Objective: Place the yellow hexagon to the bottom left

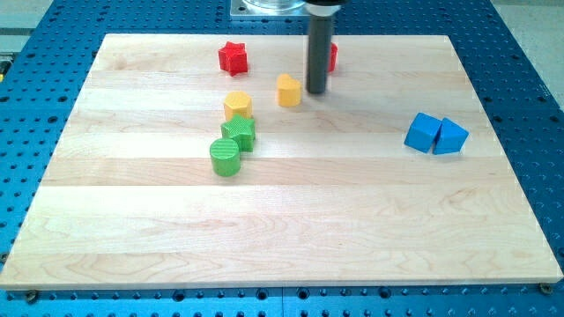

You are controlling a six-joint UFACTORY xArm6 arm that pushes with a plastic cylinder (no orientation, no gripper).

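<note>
The yellow hexagon (237, 106) lies left of the board's middle, in the upper half, touching the green star (240, 132) just below it. A second yellow block (288, 90), heart-like in shape, lies to its upper right. My tip (316, 92) rests on the board just right of that second yellow block, very close to it, and well to the right of the hexagon. The rod rises straight up to the view's top.
A green cylinder (225, 157) sits below-left of the green star. A red star (233, 58) lies near the top edge. Another red block (332, 56) is half hidden behind the rod. Two blue blocks (424, 132) (450, 136) touch at the right.
</note>
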